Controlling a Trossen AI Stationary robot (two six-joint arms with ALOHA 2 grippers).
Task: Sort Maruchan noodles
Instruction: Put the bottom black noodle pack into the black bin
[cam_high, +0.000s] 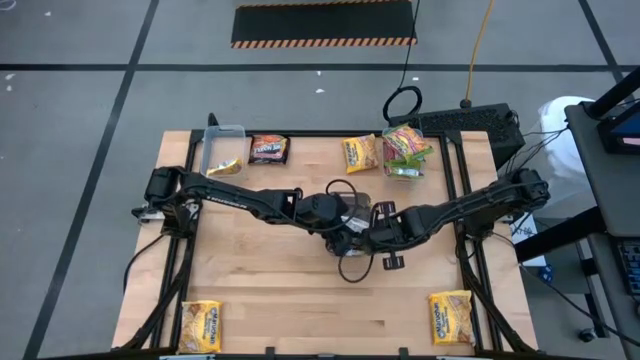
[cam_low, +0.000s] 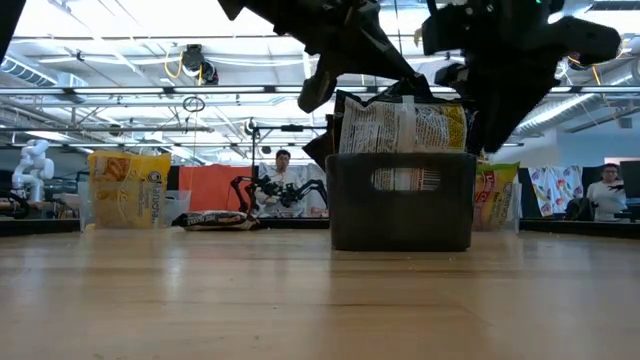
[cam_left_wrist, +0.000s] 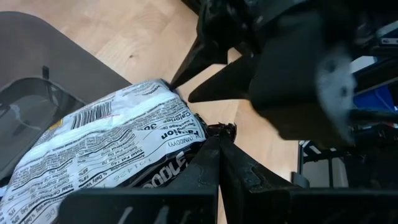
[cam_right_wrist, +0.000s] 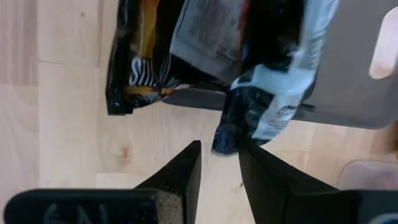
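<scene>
While both arms meet over the middle of the wooden table (cam_high: 270, 290), the scene reads from left to right as follows. A yellow noodle packet (cam_high: 200, 326) lies at the near left corner. A clear plastic tub (cam_high: 222, 150) holding another yellow packet stands at the far left, with a dark brown packet (cam_high: 268, 149) just beside it. At centre, the left tool (cam_left_wrist: 217, 140) is pressed together, pinching the edge of a white-backed noodle packet (cam_left_wrist: 106, 152) that stands in the dark grey tray (cam_low: 400, 205). The right tool (cam_right_wrist: 219, 155) hovers near the tray with its fingers spread, holding nothing. Farther right, a yellow packet (cam_high: 360, 153) lies on the table beside a second tub (cam_high: 405, 150) filled with green-edged packets. One more yellow packet (cam_high: 451, 316) lies at the near right corner.
</scene>
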